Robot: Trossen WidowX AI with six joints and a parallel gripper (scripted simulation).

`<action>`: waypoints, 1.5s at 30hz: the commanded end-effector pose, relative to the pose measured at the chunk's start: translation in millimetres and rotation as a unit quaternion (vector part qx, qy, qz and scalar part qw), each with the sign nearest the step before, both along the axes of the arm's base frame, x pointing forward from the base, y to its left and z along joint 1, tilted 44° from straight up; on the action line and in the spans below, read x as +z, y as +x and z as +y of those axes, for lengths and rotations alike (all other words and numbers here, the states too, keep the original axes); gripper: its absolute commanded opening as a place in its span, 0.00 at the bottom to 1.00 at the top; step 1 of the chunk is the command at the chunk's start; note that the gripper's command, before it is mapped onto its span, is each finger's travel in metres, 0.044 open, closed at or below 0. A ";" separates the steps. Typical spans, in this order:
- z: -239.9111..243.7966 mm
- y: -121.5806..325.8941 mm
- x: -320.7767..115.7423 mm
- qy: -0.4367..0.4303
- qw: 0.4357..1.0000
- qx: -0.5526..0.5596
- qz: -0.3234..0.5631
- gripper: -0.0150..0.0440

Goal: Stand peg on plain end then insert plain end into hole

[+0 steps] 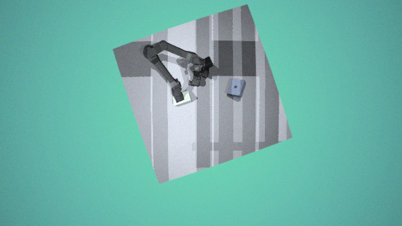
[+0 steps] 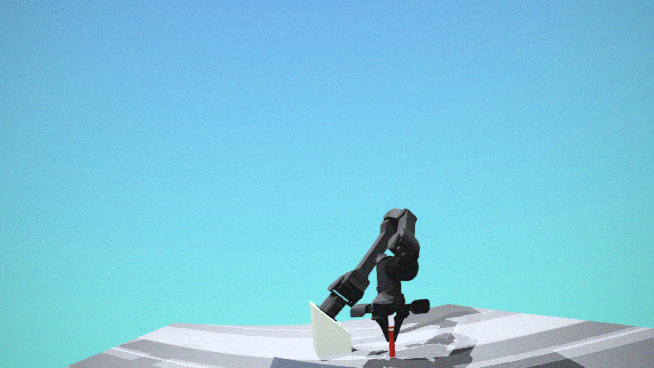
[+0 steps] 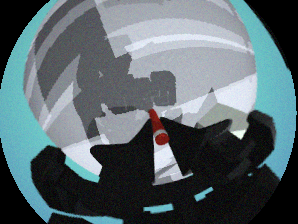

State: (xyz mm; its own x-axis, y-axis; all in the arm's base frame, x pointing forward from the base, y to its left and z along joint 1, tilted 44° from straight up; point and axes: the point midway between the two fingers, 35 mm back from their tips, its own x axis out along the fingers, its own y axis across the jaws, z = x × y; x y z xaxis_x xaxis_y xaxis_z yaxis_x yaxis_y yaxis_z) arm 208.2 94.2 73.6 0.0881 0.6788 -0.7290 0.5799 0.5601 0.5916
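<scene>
The red peg (image 2: 392, 349) (image 3: 161, 139) stands upright, its white band near the top and its plain end down at the table. I cannot tell for certain whether that end touches the table. My gripper (image 2: 392, 339) (image 3: 154, 120) points straight down and is shut on the peg, with a finger on either side below the band. The blue sloped panel (image 1: 239, 83) (image 2: 295, 364) has one dark hole (image 1: 235, 86) in its face. In the top view the panel is right of the gripper, clearly apart from it. The peg is hidden under the arm there.
A pale wedge-shaped block (image 1: 186, 97) (image 2: 330, 339) (image 3: 225, 118) sits under the arm's base, beside the gripper. The striped grey table (image 1: 181, 138) (image 2: 505, 332) has dark shadow patches. Only a top edge of the panel shows in the exterior view.
</scene>
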 end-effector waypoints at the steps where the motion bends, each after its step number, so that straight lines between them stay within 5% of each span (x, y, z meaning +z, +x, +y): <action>1: -6.9 3.2 7.0 -0.002 1.000 -0.001 -0.005 0.25; 20: -52.2 -3.4 50.6 0.002 1.000 -0.002 0.000 0.25; 45: -83.9 40.4 35.1 -0.047 0.994 -0.098 0.008 0.25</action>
